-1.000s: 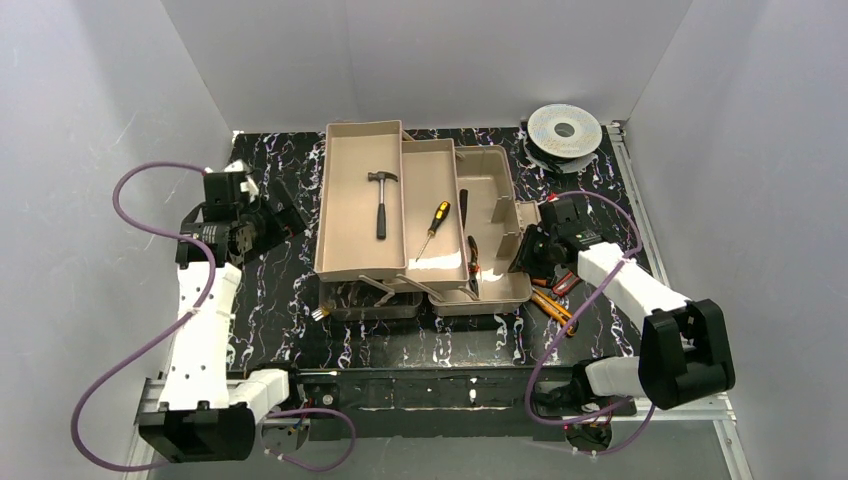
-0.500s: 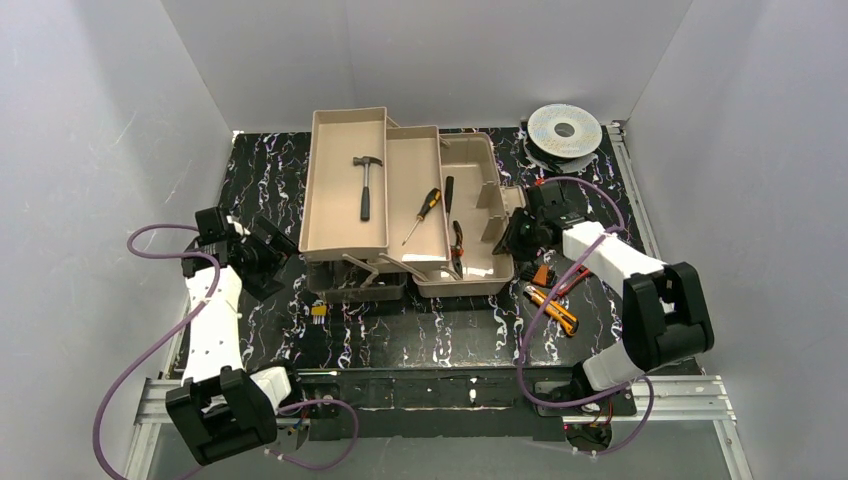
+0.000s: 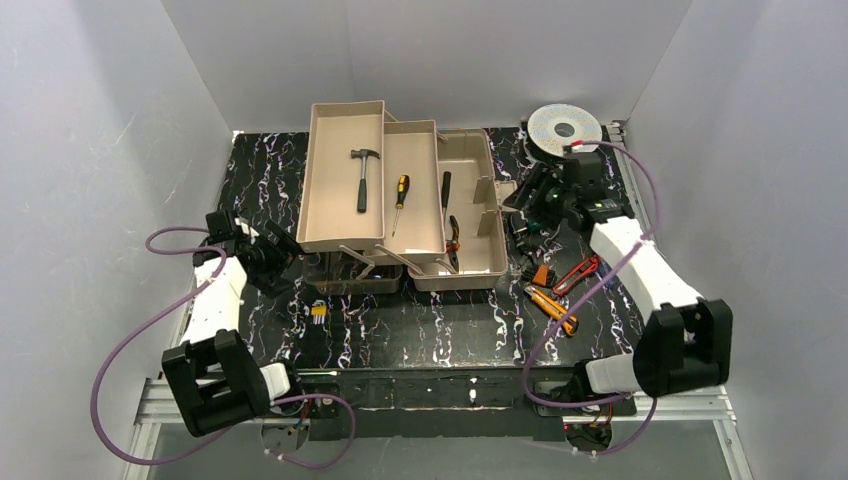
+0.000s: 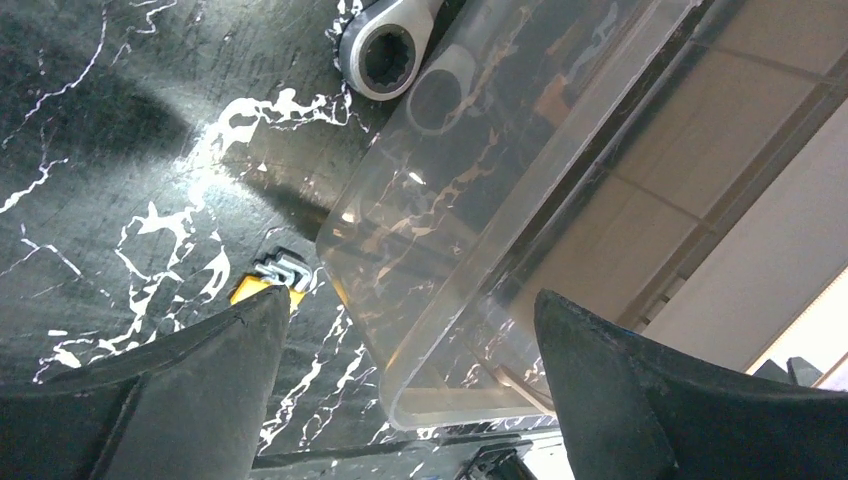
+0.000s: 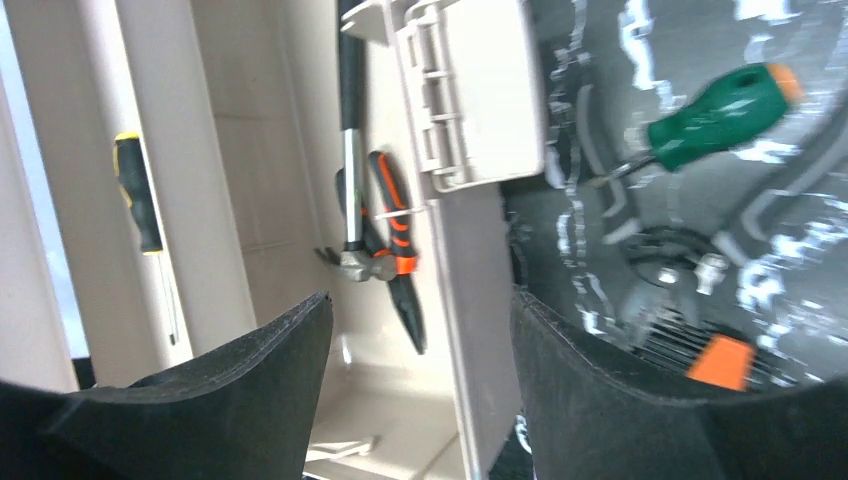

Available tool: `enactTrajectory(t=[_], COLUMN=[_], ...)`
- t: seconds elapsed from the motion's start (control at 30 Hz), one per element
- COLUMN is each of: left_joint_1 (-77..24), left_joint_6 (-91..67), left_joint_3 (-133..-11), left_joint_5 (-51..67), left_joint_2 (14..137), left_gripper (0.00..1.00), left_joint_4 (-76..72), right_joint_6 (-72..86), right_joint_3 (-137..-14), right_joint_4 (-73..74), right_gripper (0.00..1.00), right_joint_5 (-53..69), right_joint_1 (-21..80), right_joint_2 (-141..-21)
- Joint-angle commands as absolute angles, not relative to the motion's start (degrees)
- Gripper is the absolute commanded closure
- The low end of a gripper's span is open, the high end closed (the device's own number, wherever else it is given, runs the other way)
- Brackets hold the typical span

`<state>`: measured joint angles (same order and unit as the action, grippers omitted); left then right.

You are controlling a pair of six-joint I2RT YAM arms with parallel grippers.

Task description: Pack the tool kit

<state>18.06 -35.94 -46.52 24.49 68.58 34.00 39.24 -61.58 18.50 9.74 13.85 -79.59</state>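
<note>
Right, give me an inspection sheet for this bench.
Surface: black white-veined marble-pattern tabletop, tools lying on it.
Job's things: tan plastic cantilever toolbox open; steel hammer, yellow-handled screwdriver and orange-handled pliers inside; yellow utility knife and green-handled screwdriver outside.
Clutter: round silver-white spool, far right.
Grippers: left gripper open by translucent lid; right gripper open at toolbox wall.
Cables: purple cables looping off both arms.
Surroundings: plain grey walls.

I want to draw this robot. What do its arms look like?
The left arm and right arm both have smooth white shells with chunky black joints. A thin purple cable loops loosely beside each one. The jaws are two matte black wedges, seen up close in the wrist views.
</note>
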Motion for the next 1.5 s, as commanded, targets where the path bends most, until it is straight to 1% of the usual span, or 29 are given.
enactTrajectory(t=[0.0, 0.1, 0.13, 0.17, 0.23, 0.33, 0.4, 0.47, 0.57, 0.7, 0.77, 0.87, 0.93, 1.17, 1.33, 1.47], left_joint_1=[17.8, 17.56, 17.52, 17.56, 17.41, 17.45, 17.27, 17.23, 17.28, 17.28, 17.27, 17.31, 17.29, 17.25, 17.3, 17.27], left_joint_6=[-35.82, -36.35, -36.91, -37.37, -38.06, -38.14, -38.74, -39.05, -38.9, -39.83, -40.1, -40.14, -40.25, -40.83, -40.88, -41.1], left_joint_3=[-46.05, -45.64, -45.41, -45.37, -45.46, -46.32, -47.09, -47.94, -49.1, -47.54, -46.95, -47.57, -47.79, -46.91, -46.79, -46.68], left_joint_5=[26.61, 28.45, 29.98, 32.0, 34.42, 35.15, 34.94, 33.69, 29.25, 27.94, 28.79, 29.91, 30.65, 30.63, 30.57, 29.84], left_joint_2=[69.38, 70.82, 71.45, 72.1, 73.49, 74.72, 75.16, 75.12, 73.84, 71.79, 71.82, 72.73, 73.03, 72.36, 72.05, 71.52], left_gripper=[0.1, 0.12, 0.12, 0.12, 0.12, 0.12, 0.11, 0.09, 0.07, 0.05, 0.05, 0.05, 0.05, 0.05, 0.05, 0.05], left_joint_4=[31.23, 28.69, 27.74, 26.9, 26.0, 26.29, 26.8, 27.7, 30.47, 29.92, 29.38, 29.44, 29.47, 29.27, 29.24, 29.27], right_joint_6=[34.06, 34.5, 37.25, 39.29, 39.87, 42.09, 46.29, 55.79, 59.89, 59.18, 57.26, 52.13, 51.08, 51.79, 51.48, 51.54], right_joint_3=[-58.85, -57.11, -56.69, -56.34, -54.65, -54.28, -55.15, -57.43, -61.29, -63.5, -64.05, -64.96, -66.51, -70.67, -75.34, -77.01], right_joint_4=[24.04, 28.43, 30.99, 33.08, 33.19, 31.79, 30.89, 33.77, 35.91, 36.11, 35.65, 32.82, 33.53, 34.91, 38.63, 41.25], right_gripper=[0.28, 0.28, 0.27, 0.2, 0.18, 0.18, 0.2, 0.24, 0.25, 0.25, 0.27, 0.29, 0.3, 0.33, 0.33, 0.39], right_joint_5=[0.91, -7.84, -14.36, -16.93, -21.39, -18.74, -16.85, -20.38, -21.96, -22.05, -21.8, -18.19, -17.54, -18.34, -20.41, -21.22], right_joint_1=[12.24, 11.84, 11.74, 11.63, 11.34, 9.69, 8.36, 7.92, 7.87, 7.8, 7.54, 6.91, 6.86, 6.86, 6.84, 6.86], right_joint_2=[-73.25, -71.55, -71.5, -71.6, -72.05, -73.57, -75.0, -77.35, -81.22, -85.8, -88.27, -91.63, -94.41, -102.16, -106.62, -109.03])
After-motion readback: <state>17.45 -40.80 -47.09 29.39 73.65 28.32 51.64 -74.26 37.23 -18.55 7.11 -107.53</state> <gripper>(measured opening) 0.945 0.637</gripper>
